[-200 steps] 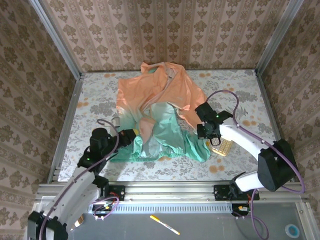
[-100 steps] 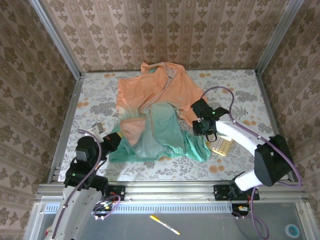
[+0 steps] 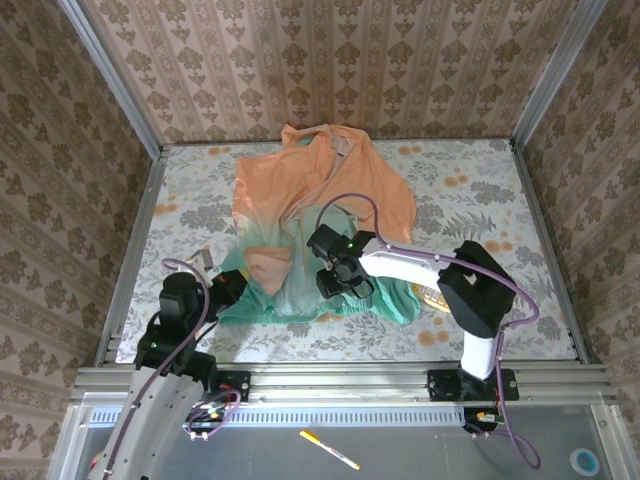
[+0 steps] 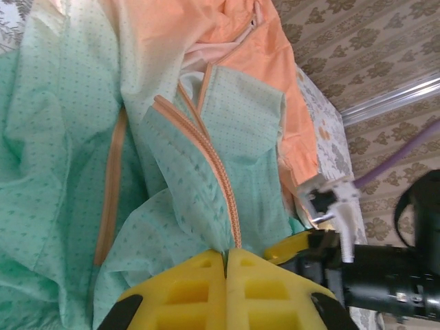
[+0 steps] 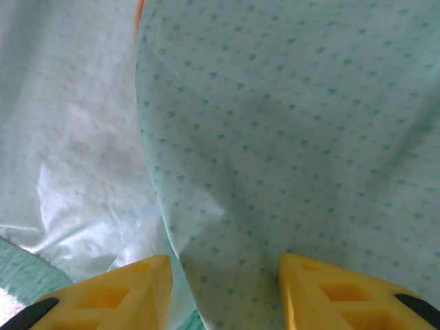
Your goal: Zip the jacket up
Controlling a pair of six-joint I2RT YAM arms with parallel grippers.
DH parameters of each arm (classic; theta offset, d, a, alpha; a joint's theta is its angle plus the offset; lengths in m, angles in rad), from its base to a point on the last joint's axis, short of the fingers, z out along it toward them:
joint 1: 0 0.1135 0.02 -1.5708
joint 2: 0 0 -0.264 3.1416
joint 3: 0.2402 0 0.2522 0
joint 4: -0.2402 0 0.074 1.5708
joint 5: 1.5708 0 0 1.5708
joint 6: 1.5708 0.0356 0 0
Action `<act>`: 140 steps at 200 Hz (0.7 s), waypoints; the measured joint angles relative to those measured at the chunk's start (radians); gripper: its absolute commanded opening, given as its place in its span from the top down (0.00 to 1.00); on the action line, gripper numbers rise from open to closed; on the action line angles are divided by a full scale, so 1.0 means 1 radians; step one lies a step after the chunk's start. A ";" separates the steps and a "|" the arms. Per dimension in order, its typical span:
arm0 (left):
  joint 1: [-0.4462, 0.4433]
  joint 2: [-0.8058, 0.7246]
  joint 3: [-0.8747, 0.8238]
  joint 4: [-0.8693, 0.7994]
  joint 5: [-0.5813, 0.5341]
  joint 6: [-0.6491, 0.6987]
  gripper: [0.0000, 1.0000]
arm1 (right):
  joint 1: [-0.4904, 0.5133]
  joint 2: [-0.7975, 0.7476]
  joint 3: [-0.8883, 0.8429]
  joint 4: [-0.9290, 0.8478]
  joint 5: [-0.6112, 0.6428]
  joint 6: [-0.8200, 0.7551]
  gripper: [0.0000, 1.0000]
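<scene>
Top external: thin shiny jacket point(image 3: 330, 190), peach-orange shading to teal-green at the hem, lay crumpled and unzipped on the flower-patterned table point(image 3: 480, 190), collar to the far side and hem nearest the arms. Left gripper point(image 3: 230, 288) sat at the jacket's near-left edge. Right gripper point(image 3: 340, 282) hung low over the teal front panel near mid-hem. Small beige calculator point(image 3: 433, 294) lay just beside the hem, partly under the right arm. No box, tray or bin noted, and the jacket lay straight on the table. Left wrist: yellow fingers point(image 4: 199, 282) were clenched flat together on the lower end of the orange zipper tape point(image 4: 218, 175), probably to anchor it taut for the pull. Right wrist: yellow fingers point(image 5: 103, 295) stood apart with teal cloth beneath and between them and nothing pinched, likely lining up to take the cloth.
</scene>
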 measured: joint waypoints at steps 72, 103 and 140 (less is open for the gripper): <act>0.000 0.003 -0.023 0.049 0.040 -0.014 1.00 | 0.000 0.046 0.053 -0.033 0.042 -0.072 0.98; 0.000 0.033 -0.024 0.078 0.057 -0.014 1.00 | -0.020 -0.002 0.050 -0.044 0.010 -0.079 1.00; 0.000 0.106 -0.035 0.140 0.086 -0.017 1.00 | -0.197 -0.203 -0.061 0.060 -0.259 -0.028 1.00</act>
